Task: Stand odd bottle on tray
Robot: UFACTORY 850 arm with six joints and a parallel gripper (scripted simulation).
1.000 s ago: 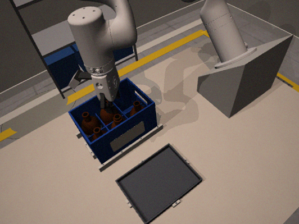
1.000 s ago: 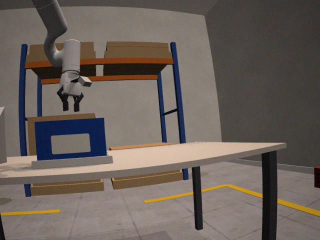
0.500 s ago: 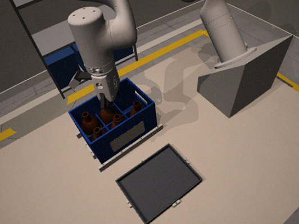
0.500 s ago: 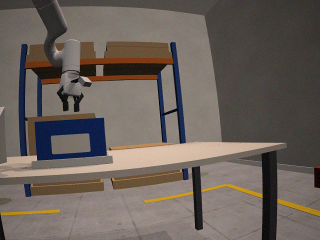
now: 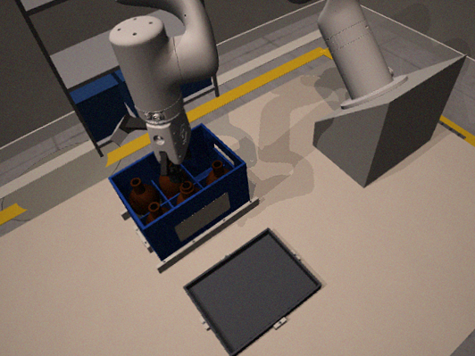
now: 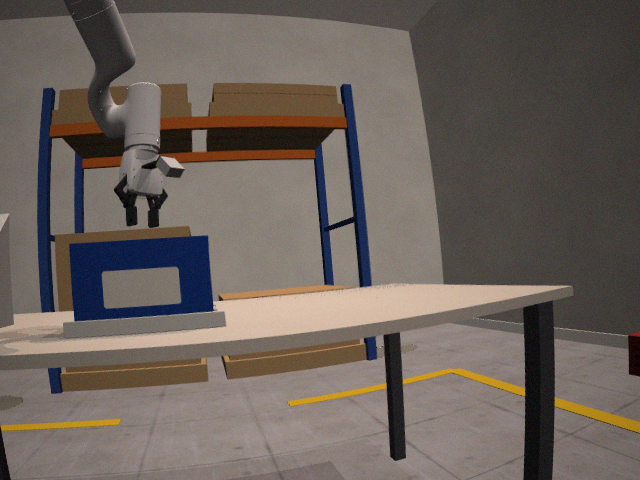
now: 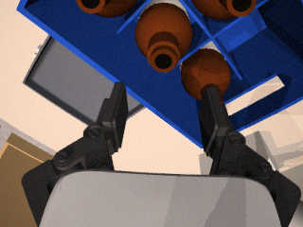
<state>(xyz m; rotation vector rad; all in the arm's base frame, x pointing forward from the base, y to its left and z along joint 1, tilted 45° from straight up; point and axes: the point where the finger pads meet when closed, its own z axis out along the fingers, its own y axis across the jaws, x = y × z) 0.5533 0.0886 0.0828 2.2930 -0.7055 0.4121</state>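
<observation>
The fingers [image 5: 173,169] [image 6: 142,217] stand wide, holding nothing, above the blue bottle crate [image 5: 202,219] [image 6: 193,279] [image 7: 101,71]. The tray [image 5: 253,292] [image 7: 71,78] lies beside the crate.

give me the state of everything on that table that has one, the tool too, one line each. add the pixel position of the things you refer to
Tool [image 6: 142,217] [image 7: 164,97]: partly open, above the crate, nothing between its fingers.
Crate [image 5: 205,223] [image 6: 142,253] [image 7: 156,111]: upright and level, holding bottles.
Bottles [image 5: 139,198]: five, standing in the crate.
Tray [image 5: 253,292] [image 7: 71,76]: flat, bare.
Arm [image 5: 143,69] [image 6: 143,113]: raised over the crate.
</observation>
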